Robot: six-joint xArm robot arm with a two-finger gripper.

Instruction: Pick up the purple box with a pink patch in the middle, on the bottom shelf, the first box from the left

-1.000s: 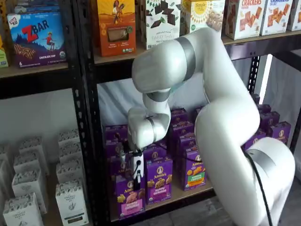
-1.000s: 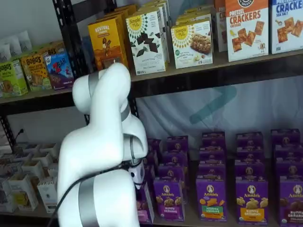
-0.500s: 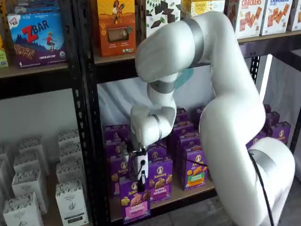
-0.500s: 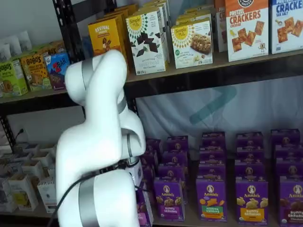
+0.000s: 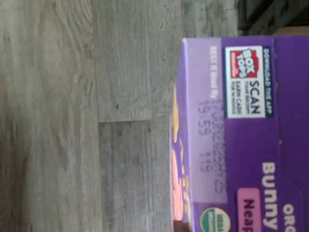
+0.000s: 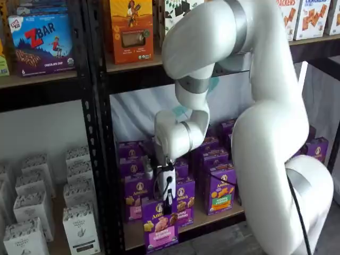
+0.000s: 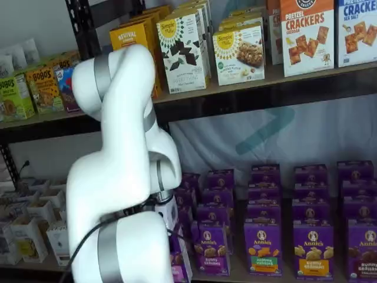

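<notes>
The small upright purple cardboard carton with a pink band across its front (image 6: 160, 229) hangs out in front of the black metal front beam of the light tan wooden bottom shelf (image 6: 212, 218), forward of the row of like purple cartons. In the wrist view its top panel (image 5: 241, 130) shows above grey plank flooring (image 5: 72, 116), which agrees with a box clear of the board.

The white hand with black fingers (image 6: 168, 203) is clenched on the carton's top edge; one black finger lies down the front face just above the pink band. No gap between the fingers shows. In the other shelf view the arm hides most of the grip.

Handling, as judged:
- Weight: light, a small snack carton; the grip should carry it without strain.
- Stiffness: thin paperboard, stiff along creases, yielding on broad faces. Hard squeezing could dent the panels.
- Surface: glossy print, somewhat slippery. Held high by the top, the box may swing or slide downward.
- Best hold: across the narrow depth near the top, fingers on front and back faces close to the folded edges, as now appears.
</notes>
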